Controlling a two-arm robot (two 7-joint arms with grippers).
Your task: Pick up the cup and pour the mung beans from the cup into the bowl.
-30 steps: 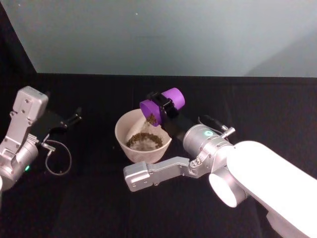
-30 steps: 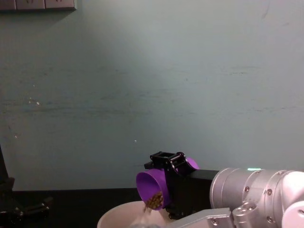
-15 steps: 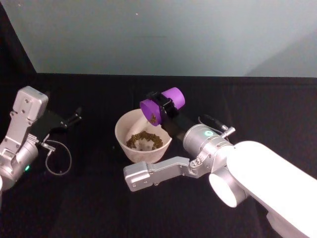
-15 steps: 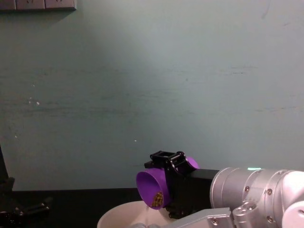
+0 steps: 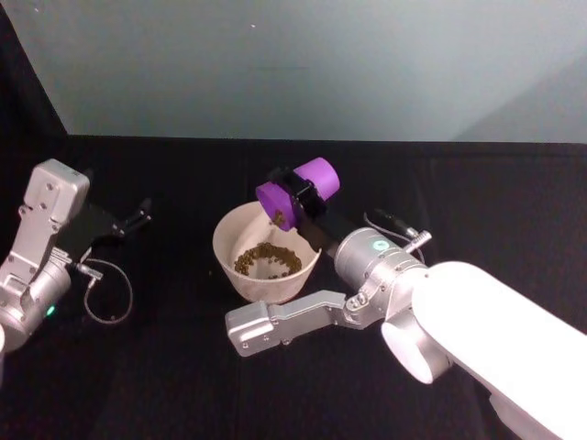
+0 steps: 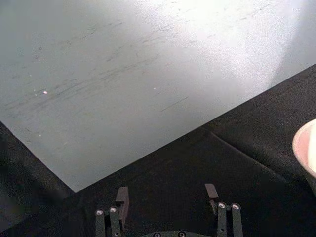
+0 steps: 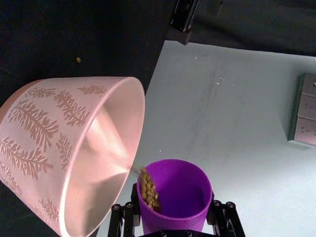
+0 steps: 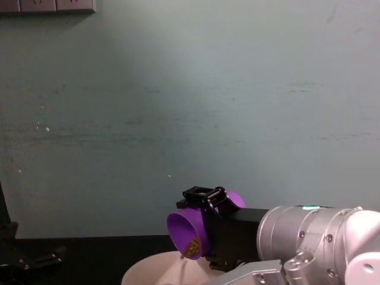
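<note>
Frame centre: right gripper pinching cup — tipped mouth-down over bowl so mung beans slide in; few seemingly left inside. Mid-left: left gripper spread, parked.

A black table meets a pale green wall bearing grey plates.

One purple cup and one off-white bowl. Two grippers: the left gripper and the right gripper. The mung beans are too many to count: one heap in the bowl, one small cluster at the cup's lip.
</note>
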